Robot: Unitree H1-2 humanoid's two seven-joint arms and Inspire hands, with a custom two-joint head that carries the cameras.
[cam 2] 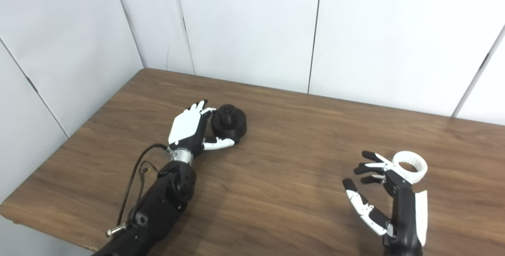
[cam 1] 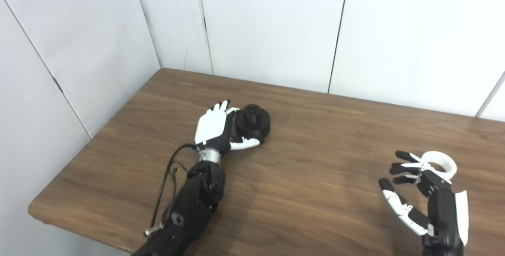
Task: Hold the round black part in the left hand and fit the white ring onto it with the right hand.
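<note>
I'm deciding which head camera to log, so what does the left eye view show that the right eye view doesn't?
Only the left eye view: nothing extra of the work; its framing simply sits further left.

Only the right eye view: more of the wall to the right, with a dark mark on one seam.

Both: the left hand open beside the round black part on the table, and the right hand open beside the white ring, which lies just beyond its fingertips, not gripped.
</note>
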